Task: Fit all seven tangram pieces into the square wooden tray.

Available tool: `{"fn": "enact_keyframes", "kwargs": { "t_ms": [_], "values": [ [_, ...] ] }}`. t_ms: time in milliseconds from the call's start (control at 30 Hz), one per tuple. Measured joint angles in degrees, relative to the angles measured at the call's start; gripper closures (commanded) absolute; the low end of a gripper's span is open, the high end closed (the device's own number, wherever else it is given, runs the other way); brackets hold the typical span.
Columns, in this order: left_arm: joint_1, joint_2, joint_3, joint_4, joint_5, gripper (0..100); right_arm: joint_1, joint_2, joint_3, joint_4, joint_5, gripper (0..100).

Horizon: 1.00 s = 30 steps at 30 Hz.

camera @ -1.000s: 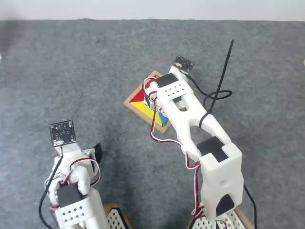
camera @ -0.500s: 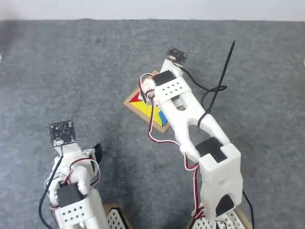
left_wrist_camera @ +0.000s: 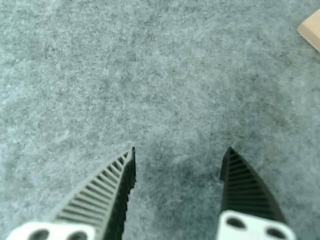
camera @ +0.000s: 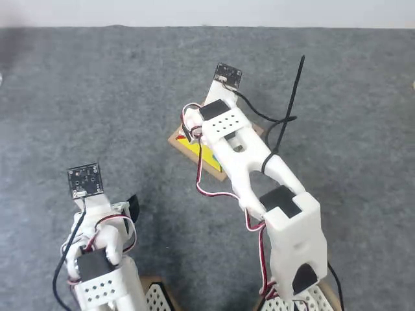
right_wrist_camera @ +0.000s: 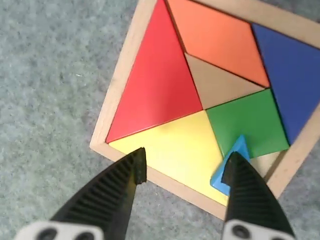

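Note:
The square wooden tray [right_wrist_camera: 120,82] lies on grey carpet under my right arm. In it sit a red triangle [right_wrist_camera: 152,92], an orange piece [right_wrist_camera: 217,35], a tan triangle [right_wrist_camera: 217,85], a green square [right_wrist_camera: 247,120], a dark blue triangle [right_wrist_camera: 290,70] and a yellow triangle [right_wrist_camera: 175,147]. A small light blue triangle [right_wrist_camera: 239,146] lies crooked by the green square, partly behind one finger. My right gripper [right_wrist_camera: 187,157] hangs open just above the tray's near corner. In the high view the tray [camera: 176,139] peeks out beside the right arm. My left gripper [left_wrist_camera: 180,152] is open over bare carpet.
A corner of the tray [left_wrist_camera: 312,27] shows far off in the left wrist view. The left arm [camera: 97,253] sits folded at the lower left of the high view. A black cable [camera: 288,110] runs beside the right arm. Grey carpet lies all around.
The right arm has swung leftward over the tray and now covers more of it. The left arm has stayed put.

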Motion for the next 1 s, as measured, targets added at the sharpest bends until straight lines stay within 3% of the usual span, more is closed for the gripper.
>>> {"fn": "enact_keyframes", "kwargs": {
  "t_ms": [467, 900, 1000],
  "values": [
    [0.0, 0.0, 0.0, 0.0, 0.0, 73, 3.9, 0.0, -0.1, 0.9, 0.0, 75.7],
    [0.0, 0.0, 0.0, 0.0, 0.0, 73, 1.4, 0.3, -0.1, 3.3, -0.2, 75.7],
    [0.0, 0.0, 0.0, 0.0, 0.0, 73, 0.7, 0.3, -0.1, 3.3, -3.2, 75.7]
  ]
}}
